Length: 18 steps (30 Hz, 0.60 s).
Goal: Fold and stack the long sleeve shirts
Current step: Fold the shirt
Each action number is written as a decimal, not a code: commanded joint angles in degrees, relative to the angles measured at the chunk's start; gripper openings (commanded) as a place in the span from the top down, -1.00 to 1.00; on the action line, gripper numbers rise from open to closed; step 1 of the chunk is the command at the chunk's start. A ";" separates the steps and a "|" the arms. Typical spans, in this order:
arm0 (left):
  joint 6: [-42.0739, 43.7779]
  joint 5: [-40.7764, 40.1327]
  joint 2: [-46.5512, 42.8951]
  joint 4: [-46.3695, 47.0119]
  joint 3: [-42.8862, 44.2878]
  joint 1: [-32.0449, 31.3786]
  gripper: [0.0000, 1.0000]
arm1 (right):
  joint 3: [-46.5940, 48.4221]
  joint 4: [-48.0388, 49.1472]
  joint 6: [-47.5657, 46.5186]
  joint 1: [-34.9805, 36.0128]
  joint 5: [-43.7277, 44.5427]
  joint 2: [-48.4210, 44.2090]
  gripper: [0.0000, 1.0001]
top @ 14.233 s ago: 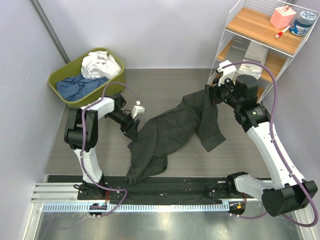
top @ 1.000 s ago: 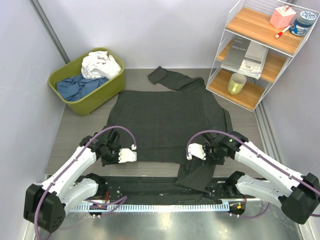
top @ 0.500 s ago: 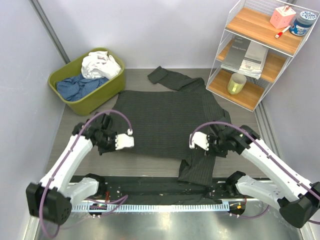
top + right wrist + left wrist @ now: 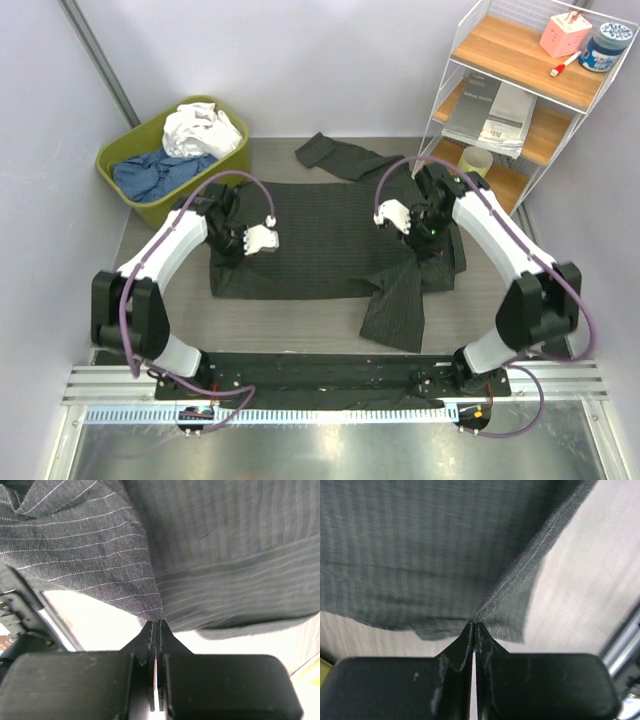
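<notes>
I am pinching the shirt (image 4: 330, 235) by its hem, left end effector (image 4: 258, 240) and right end effector (image 4: 392, 214) both clamped on it over the body on the tabletop (image 4: 300, 322), so I judge the first fold as only beginning, with near sleeve (image 4: 395, 310) and far sleeve (image 4: 335, 153) lying unfolded, clothes (image 4: 200, 130) waiting in the bin (image 4: 150, 207), nothing stacked yet

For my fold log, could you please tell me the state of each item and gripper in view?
striped shirt: flat on the table, near hem lifted mid-fold, one sleeve trailing toward the near edge.
left gripper: shut on the shirt's hem.
right gripper: shut on the shirt's fabric.
green bin: holding white and blue clothes.
</notes>
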 commanded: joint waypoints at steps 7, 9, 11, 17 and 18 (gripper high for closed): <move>-0.70 0.99 12.63 4.17 10.33 2.71 1.00 | 11.66 -3.75 -6.80 -5.97 -1.45 17.60 0.98; -1.66 0.82 14.92 4.79 11.21 2.80 0.99 | 13.24 -3.66 -6.36 -6.41 -1.54 20.84 0.97; -1.93 0.99 16.93 4.44 12.18 2.80 0.99 | 14.47 -3.57 -5.66 -6.50 -1.80 22.52 0.97; -2.28 0.38 17.82 6.10 8.68 2.71 0.96 | 13.69 -3.05 -3.73 -6.50 -2.77 24.90 0.97; -2.28 0.21 17.74 7.06 8.14 2.71 0.95 | 12.99 -1.91 -3.20 -6.41 -2.51 24.91 0.98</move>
